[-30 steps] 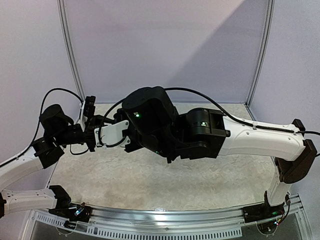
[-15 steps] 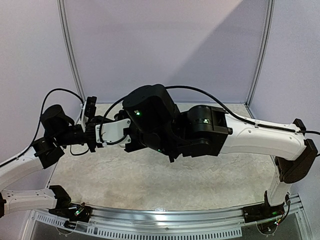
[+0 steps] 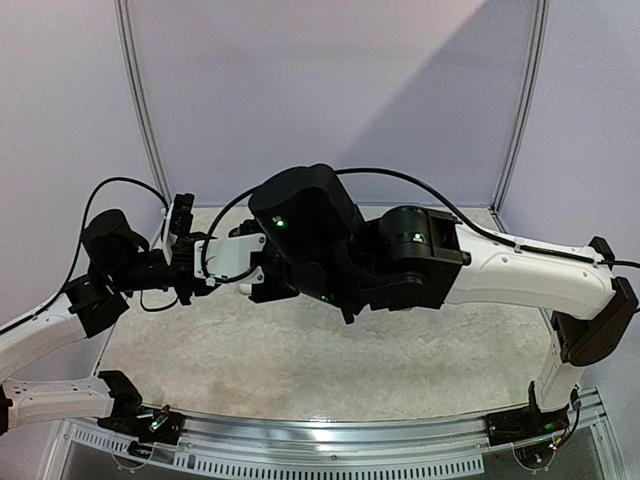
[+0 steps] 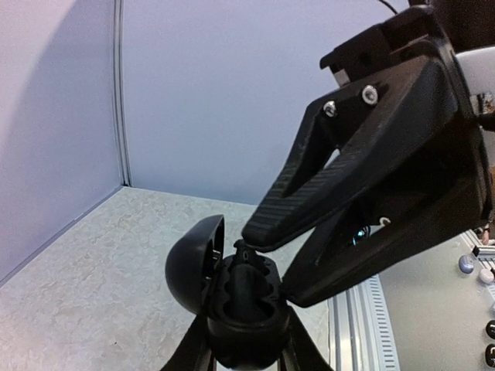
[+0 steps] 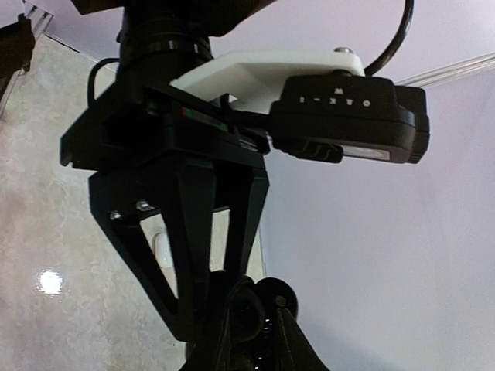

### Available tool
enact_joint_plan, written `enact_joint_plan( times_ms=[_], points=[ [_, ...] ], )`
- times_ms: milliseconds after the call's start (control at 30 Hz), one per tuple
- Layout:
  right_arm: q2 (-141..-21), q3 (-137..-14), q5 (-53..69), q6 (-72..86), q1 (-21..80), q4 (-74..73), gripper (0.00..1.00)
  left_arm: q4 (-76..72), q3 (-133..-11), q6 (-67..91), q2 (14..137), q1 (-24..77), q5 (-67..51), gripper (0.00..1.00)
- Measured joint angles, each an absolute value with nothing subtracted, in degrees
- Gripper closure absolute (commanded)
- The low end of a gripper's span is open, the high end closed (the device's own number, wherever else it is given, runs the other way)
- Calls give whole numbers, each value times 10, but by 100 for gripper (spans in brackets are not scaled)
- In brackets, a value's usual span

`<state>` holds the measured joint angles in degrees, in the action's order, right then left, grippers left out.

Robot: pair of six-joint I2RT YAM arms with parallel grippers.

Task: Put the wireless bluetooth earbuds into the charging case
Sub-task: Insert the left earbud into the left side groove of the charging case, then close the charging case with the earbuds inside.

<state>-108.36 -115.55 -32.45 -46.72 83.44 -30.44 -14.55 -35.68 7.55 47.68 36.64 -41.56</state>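
In the left wrist view my left gripper point(image 4: 247, 352) is shut on a black charging case point(image 4: 247, 305), held upright above the table. Its lid point(image 4: 189, 267) is swung open to the left. My right gripper point(image 4: 274, 259) reaches in from the upper right, its fingertips slightly apart over the case's sockets, so it is open. A small black earbud point(image 4: 245, 253) sticks up from the far socket, right under the upper fingertip. The right wrist view looks past my right gripper point(image 5: 256, 341) at the same case point(image 5: 251, 309). From above, both grippers meet at the left point(image 3: 195, 265) and the case is hidden.
A pale stone-patterned tabletop point(image 3: 300, 360) lies below both arms, with lilac walls behind and at the sides. A small white object point(image 5: 162, 251) lies on the table beyond the left gripper's fingers. A metal rail point(image 4: 363, 325) runs along the table's near edge.
The right gripper's jaws have parted a little at the case. Its wrist has barely moved. The left arm has kept still with the case.
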Motion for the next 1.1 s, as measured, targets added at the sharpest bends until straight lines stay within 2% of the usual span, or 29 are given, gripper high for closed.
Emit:
enact_joint_plan(
  times_ms=[667, 900, 1100],
  points=[
    [-1061, -1155, -274, -422, 834, -334, 80, -168, -357, 75, 475, 366, -413, 100],
    [-1013, -1155, -211, -368, 816, -321, 89, -165, -357, 51, 475, 367, -416, 100],
    [-1007, -1159, -188, -334, 797, -316, 90, -153, -357, 32, 475, 368, -418, 100]
  ],
)
